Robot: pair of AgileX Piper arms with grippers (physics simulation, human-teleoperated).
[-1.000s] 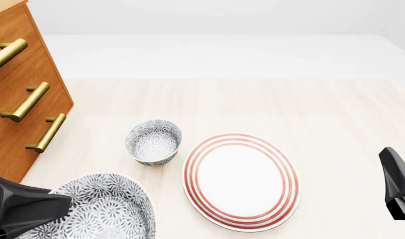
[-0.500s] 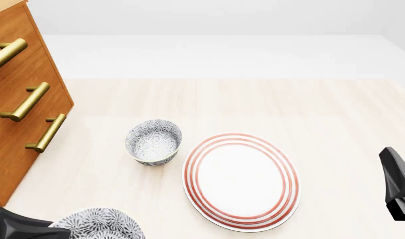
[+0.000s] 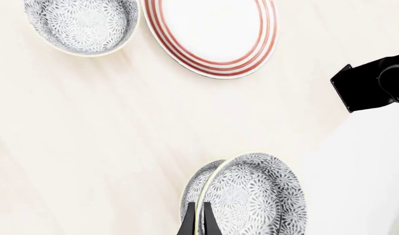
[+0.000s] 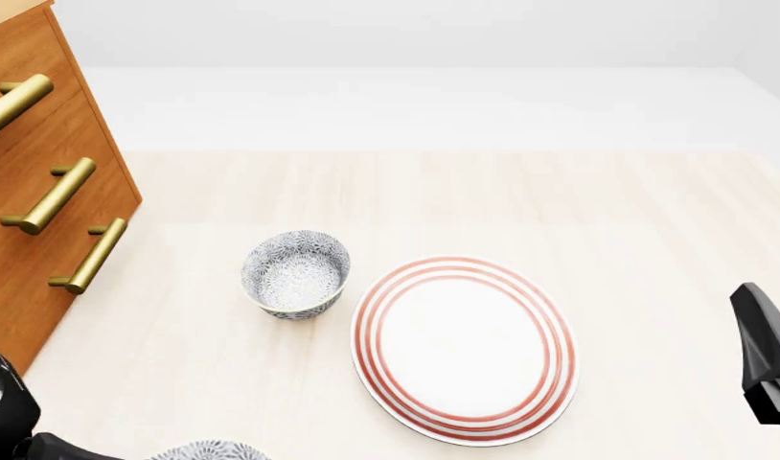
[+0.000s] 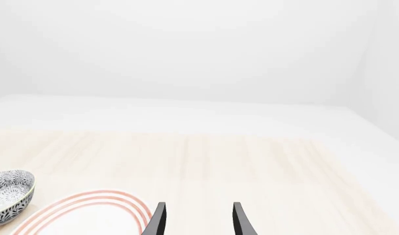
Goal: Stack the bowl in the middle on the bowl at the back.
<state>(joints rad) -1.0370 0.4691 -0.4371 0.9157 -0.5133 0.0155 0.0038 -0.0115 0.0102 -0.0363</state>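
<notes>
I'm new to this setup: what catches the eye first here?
The red-ringed plate lies flat mid-table, with a grey floral bowl standing just left of it. The left gripper pinches the rim of a second floral bowl, lifted and tipped on edge, while a wooden drawer unit stands far left.

Red-ringed white plate [image 4: 465, 347] on pale wooden table [image 4: 620, 230], wooden drawer cabinet [image 4: 38, 172] with brass handles [image 4: 52, 196]

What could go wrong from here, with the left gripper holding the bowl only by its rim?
1. The left gripper pinches only the rim of the held bowl, so the bowl might tilt or slip.
2. Another bowl lies beneath the held bowl; a drop off-centre could hit its rim.
</notes>
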